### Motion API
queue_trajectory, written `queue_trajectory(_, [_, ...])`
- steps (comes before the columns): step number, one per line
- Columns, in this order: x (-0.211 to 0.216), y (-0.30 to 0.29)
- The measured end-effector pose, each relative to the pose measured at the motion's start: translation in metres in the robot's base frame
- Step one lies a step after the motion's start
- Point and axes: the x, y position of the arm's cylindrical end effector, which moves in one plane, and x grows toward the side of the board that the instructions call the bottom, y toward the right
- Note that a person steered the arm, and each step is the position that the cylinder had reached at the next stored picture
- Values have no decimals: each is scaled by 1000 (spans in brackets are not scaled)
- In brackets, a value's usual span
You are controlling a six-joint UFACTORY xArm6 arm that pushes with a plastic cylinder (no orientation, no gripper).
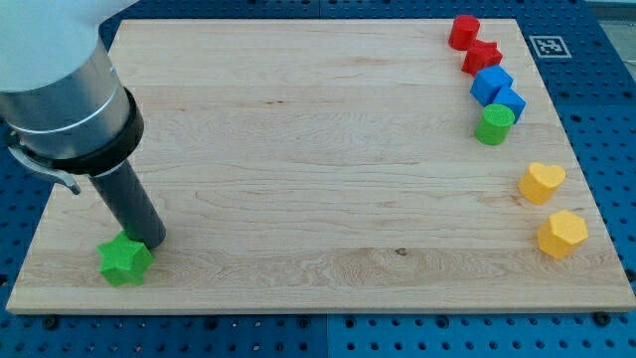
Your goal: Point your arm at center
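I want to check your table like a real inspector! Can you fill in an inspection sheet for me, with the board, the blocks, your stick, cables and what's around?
Surface: wooden board, middle bare.
Job's things: my tip at the view's bottom left, far from the board's center, beside the green star block; touching or not, I cannot tell.
Clutter: along the view's right edge, red cylinder, red star block, two blue blocks, green cylinder, yellow heart, yellow hexagon block.
Grippers: nothing seen; I have a rod only.
Cables: nothing seen.
Surroundings: blue perforated table, black-and-white marker tag.
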Motion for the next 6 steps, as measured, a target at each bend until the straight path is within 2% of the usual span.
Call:
queue_trajectory(1, [-49, 14])
queue_trajectory(2, [-102, 49])
queue_trajectory(3, [-136, 100])
queue_trajectory(6, [-134, 284])
